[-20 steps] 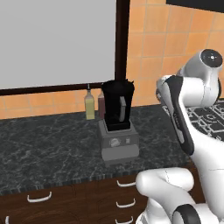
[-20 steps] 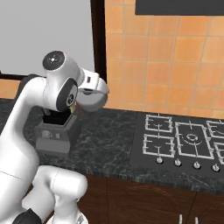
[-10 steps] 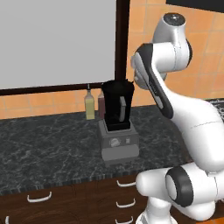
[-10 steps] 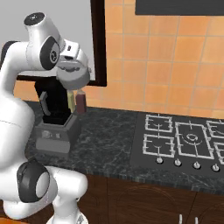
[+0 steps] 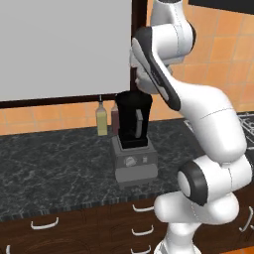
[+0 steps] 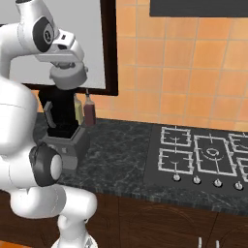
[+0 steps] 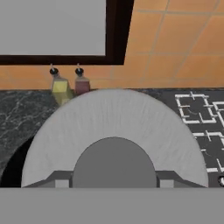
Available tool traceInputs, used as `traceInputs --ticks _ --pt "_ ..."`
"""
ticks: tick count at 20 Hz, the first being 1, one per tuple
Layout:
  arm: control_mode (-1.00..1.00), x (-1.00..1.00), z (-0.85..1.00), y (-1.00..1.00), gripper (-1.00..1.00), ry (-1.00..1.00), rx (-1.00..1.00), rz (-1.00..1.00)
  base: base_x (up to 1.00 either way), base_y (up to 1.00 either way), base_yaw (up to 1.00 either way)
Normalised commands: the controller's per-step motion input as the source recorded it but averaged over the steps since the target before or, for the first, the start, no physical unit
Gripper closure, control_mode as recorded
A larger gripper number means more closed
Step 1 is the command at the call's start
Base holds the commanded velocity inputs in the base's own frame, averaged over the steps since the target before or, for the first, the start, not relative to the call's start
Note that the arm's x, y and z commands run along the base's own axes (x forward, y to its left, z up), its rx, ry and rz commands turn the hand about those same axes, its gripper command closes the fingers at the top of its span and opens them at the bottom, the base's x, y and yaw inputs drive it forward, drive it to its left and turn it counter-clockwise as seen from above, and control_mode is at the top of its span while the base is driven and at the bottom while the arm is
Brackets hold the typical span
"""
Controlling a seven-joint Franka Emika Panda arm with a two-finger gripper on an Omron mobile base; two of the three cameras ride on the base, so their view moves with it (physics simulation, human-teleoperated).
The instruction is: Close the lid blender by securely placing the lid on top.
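The light-grey round lid [image 6: 69, 76] hangs just above the blender's black jar [image 6: 60, 109], with my gripper [image 6: 67, 68] shut on its knob from above. In the hand view the lid [image 7: 114, 124] spreads wide below me, its raised knob [image 7: 113, 161] sits between my fingertips [image 7: 57, 180], and a sliver of the dark jar rim [image 7: 12, 162] shows at its left edge. The blender [image 5: 133, 125] stands on its boxy grey base [image 5: 136, 165] with a front dial, near the front edge of the dark counter [image 5: 54, 163]. My arm leaves the jar's top in plain view in the left base view.
A yellowish bottle [image 6: 77, 109] and a reddish bottle [image 6: 89, 109] stand right behind the blender against the orange tiled wall. A gas hob [image 6: 208, 155] lies to the right on the counter. A dark-framed grey panel [image 5: 59, 49] fills the wall above. Drawers [image 5: 47, 224] run below.
The arm has risen and swung left, carrying the lid from right of the blender to just over the jar's top. The blender and bottles have stayed put.
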Motion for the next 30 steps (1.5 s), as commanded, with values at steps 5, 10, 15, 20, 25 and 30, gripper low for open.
traceInputs --ticks 5,10,15,20,25,30 --pt "-1.00 0.25 0.00 0.56 1.00 -0.01 0.00 0.00 0.00 0.00 0.00" --pt "-1.00 0.50 -0.01 0.37 1.00 0.00 0.00 0.00 0.00 0.00 0.00" --pt "-1.00 0.35 0.00 0.30 1.00 0.00 0.00 0.00 0.00 0.00 0.00" --pt "-1.00 0.23 -0.01 0.18 1.00 0.00 0.00 0.00 0.00 0.00 0.00" --pt "-1.00 -0.15 -0.05 0.18 1.00 -0.02 0.00 0.00 0.00 0.00 0.00" --pt "-1.00 -0.35 0.02 0.11 1.00 -0.06 0.00 0.00 0.00 0.00 0.00"
